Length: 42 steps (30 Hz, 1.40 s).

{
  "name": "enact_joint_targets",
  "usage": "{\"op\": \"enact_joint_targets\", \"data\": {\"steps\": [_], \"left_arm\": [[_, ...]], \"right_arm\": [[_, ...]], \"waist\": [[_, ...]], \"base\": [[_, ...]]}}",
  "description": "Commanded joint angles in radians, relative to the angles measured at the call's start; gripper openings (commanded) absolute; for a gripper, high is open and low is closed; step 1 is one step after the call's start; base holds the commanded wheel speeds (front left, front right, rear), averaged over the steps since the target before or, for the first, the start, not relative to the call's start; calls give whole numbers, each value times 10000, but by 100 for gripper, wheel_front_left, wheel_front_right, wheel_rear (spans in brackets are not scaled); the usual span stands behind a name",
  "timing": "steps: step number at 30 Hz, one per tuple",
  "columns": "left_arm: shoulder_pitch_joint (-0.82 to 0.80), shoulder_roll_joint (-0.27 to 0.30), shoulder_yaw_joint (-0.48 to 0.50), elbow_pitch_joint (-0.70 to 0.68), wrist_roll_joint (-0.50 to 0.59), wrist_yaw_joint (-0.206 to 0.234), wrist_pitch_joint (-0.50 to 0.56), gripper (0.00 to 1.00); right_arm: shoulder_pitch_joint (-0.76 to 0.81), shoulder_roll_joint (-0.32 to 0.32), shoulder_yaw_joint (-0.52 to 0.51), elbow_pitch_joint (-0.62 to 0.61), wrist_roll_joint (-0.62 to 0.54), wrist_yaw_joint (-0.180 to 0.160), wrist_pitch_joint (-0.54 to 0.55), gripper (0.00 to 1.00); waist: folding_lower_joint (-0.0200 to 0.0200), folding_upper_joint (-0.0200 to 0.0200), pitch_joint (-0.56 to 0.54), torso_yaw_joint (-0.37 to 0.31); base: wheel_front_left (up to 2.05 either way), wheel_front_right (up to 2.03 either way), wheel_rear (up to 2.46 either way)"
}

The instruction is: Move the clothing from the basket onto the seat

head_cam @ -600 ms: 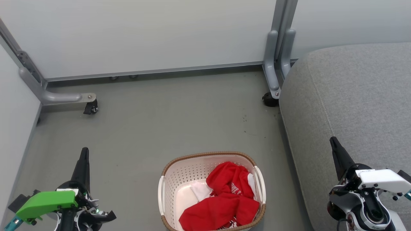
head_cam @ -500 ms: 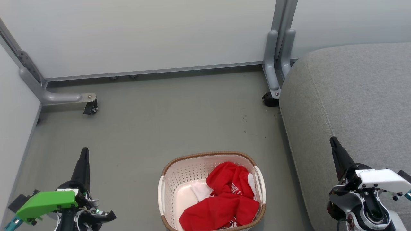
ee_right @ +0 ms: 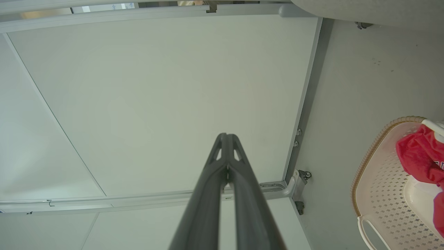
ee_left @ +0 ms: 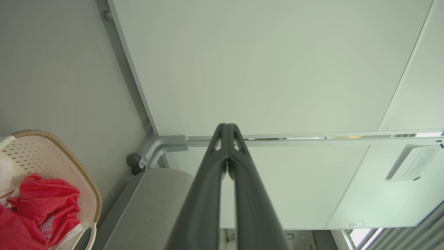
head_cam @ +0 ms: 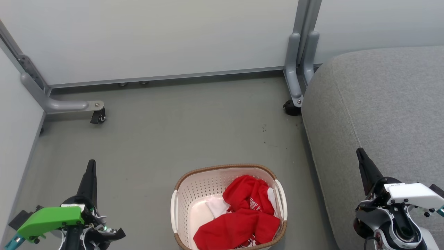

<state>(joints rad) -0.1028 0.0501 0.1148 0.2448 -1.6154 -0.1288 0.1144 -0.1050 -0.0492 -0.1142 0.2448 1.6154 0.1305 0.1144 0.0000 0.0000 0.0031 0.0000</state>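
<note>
One clothing heap (head_cam: 242, 215) sprawls diagonally across the basket's (head_cam: 194, 189) right side.

Left pincer (head_cam: 91, 165), right pincer (head_cam: 360, 153): closed.

Red clothing (head_cam: 242, 222) with white print is seen in a cream perforated, brown-rimmed basket (head_cam: 194, 191); a grey seat (head_cam: 381, 104) is spotted at 3 o'clock.

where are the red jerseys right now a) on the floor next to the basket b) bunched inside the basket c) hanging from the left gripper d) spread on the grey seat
B: the clothing lies crumpled inside the basket, the seat has nothing red on it, and the left gripper is shut with nothing between its fingers.
</note>
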Motion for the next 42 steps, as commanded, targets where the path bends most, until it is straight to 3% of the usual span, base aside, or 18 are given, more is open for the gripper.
{"op": "enact_joint_targets", "data": {"steps": [1, 30, 31, 38, 42], "left_arm": [[-122, 5, 2, 12, 48, -49, 20, 0], [-123, 5, 2, 12, 49, -49, 20, 0], [37, -15, -14, 102, 0, 13, -14, 100], [13, 4, -387, 421, 467, 22, -375, 100], [-67, 11, -328, 397, 1270, 19, -567, 100]], "right_arm": [[-79, -21, -1, 16, -51, 4, 16, 0], [-79, -23, 0, 16, -50, 4, 15, 0], [39, 29, 2, 86, 5, -2, -3, 100], [187, 38, 127, 143, -271, -1, -365, 100], [220, -8, 117, 84, -876, -1, -561, 100]], "waist": [[0, 0, 0, 0], [0, 0, 0, 0], [0, 0, 1, 0], [0, 0, 5, 4], [0, 0, -10, 9]], "base": [[0, 0, 0], [0, 0, 0], [0, 0, 0], [0, 0, 0], [0, 0, 0]]}}
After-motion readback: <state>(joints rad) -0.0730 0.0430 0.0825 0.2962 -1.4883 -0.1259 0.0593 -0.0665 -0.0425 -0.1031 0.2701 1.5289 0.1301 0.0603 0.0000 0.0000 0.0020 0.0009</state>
